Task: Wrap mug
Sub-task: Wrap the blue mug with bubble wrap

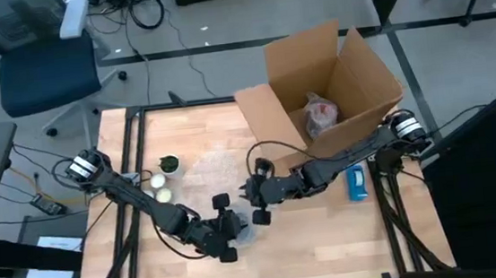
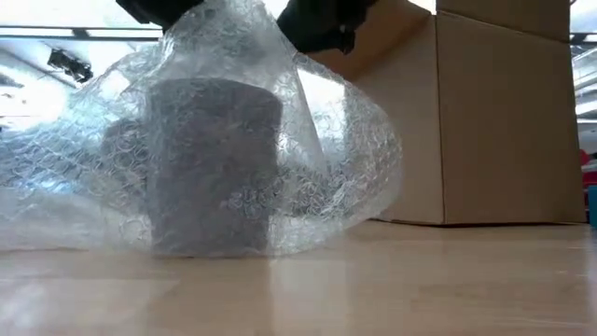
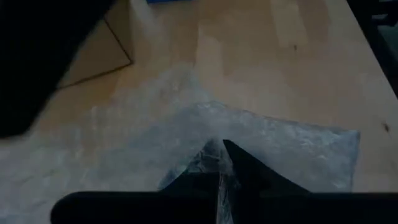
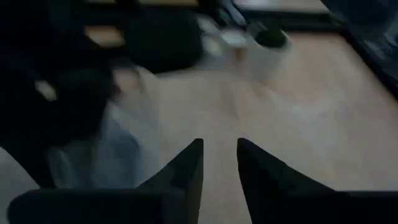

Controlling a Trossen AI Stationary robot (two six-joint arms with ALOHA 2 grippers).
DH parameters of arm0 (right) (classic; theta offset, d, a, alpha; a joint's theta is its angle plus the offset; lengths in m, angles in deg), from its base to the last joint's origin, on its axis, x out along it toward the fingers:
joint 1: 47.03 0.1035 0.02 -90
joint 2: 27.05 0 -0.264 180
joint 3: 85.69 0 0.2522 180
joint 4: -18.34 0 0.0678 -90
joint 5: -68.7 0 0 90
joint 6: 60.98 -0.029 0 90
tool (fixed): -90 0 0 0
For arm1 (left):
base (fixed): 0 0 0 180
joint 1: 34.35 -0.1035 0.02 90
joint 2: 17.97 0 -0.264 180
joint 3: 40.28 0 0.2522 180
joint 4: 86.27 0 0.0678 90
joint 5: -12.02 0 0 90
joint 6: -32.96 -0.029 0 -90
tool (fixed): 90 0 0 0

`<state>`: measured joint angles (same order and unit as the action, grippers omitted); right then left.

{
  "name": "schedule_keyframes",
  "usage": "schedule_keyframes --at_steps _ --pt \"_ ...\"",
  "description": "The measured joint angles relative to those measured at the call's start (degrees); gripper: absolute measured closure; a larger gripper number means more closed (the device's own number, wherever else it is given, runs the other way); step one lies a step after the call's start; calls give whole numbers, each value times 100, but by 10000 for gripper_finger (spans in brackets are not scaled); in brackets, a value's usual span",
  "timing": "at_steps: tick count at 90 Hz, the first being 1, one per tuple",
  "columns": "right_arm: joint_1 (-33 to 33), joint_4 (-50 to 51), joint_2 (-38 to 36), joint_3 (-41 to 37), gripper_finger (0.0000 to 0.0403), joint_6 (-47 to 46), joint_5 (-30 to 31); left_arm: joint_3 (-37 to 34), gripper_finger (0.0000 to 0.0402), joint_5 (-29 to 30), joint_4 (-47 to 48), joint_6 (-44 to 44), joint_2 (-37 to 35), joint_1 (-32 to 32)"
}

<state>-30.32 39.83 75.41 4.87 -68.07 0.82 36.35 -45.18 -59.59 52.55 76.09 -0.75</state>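
Wooden table (image 2: pixel 392 280), mug under bubble wrap, fold in progress.

Nearest the low camera, at left of frame, the mug (image 2: pixel 216 168) stands upright on the table, draped in bubble wrap (image 2: pixel 345 159) that bulges loose toward frame centre. In the high view, lower centre, the left gripper (image 1: pixel 230 240) is clenched on a pinch of that wrap; the right gripper (image 1: pixel 259 203), just beside it, hangs with fingers parted, grasping nothing. Recommended procedure: keep the pinched edge taut, draw it over the mug top, and use the free gripper to press the slack flank inward so the mug does not tip. Farther back, upper right, an open cardboard box (image 1: pixel 329 82) sits on the table; beyond it, grey floor, cables and an office chair (image 1: pixel 44 67).
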Motion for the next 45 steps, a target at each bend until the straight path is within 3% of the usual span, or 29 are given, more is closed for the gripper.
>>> schedule_keyframes --at_steps 11,27,45 --pt "3 -260 227 -12 330 110 -282 0 402 -49 89 13 -2 26" --pt "29 -427 343 3 330 -103 -1156 0 402 -178 120 20 -2 53" --pt "73 -268 345 -5 330 -314 -1465 0 402 -268 167 78 -2 63"
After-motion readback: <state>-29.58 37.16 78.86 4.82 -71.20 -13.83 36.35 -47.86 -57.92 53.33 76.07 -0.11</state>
